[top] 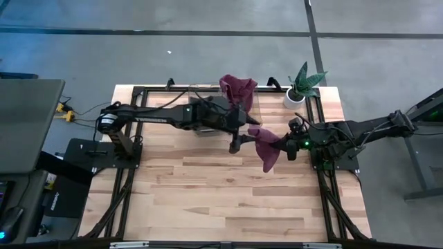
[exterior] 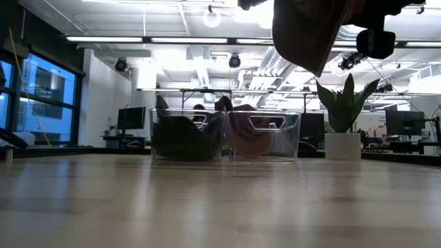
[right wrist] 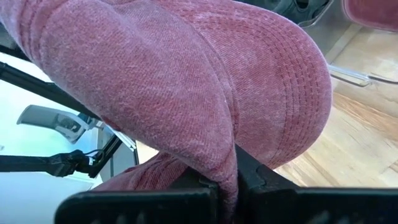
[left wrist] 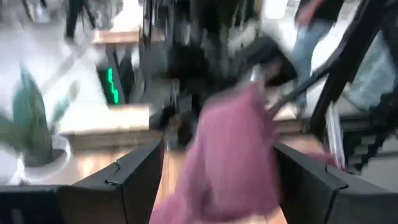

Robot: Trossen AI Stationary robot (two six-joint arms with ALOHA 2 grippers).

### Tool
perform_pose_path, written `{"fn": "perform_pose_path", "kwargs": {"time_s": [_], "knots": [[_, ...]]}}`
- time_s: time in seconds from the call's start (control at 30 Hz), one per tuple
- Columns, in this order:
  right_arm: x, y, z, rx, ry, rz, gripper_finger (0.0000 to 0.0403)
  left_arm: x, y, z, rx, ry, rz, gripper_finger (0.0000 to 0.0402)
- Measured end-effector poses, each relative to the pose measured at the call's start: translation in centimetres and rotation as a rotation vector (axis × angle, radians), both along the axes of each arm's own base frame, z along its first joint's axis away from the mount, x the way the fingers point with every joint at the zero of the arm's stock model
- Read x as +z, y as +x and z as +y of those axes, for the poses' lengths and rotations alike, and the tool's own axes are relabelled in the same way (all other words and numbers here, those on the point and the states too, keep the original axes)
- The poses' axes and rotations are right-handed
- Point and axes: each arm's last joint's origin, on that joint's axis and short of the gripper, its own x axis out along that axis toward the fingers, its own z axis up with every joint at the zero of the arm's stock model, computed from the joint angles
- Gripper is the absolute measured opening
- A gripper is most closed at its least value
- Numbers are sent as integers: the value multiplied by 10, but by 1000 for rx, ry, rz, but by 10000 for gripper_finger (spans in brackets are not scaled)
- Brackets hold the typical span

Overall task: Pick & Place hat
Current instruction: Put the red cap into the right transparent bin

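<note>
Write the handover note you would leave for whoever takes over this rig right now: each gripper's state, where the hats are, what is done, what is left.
Right gripper: shut on the maroon hat, holding it in the air above the table.
Left gripper: open, beside that hat, holding nothing.
Second maroon hat: at the clear bins at the table's far edge, next to the potted plant.
Done: one hat picked up.
Left: carry it to the bins and release.

hat (top: 266,146) hanging above mid-table between left gripper (top: 234,145) and right gripper (top: 289,146); clear bins (exterior: 226,135) behind, plant (top: 302,86) right of bins.
</note>
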Motion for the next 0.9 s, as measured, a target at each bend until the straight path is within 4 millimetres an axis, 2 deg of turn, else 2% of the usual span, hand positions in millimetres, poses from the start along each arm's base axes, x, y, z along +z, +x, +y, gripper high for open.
{"fn": "perform_pose_path", "kwargs": {"time_s": [0.13,0.27,0.5,0.63,0.9], "knots": [[0,0,0,5,2,0,0,-11,3,0,13,-36,64,251],[0,0,0,10,4,-1,0,8,0,1,26,-26,-9,213],[0,0,1,19,9,-2,0,20,0,1,49,-21,-34,87],[0,0,1,28,11,5,0,17,-1,1,48,-21,0,15],[0,0,1,30,15,5,0,13,-2,1,37,-30,45,3]]}}
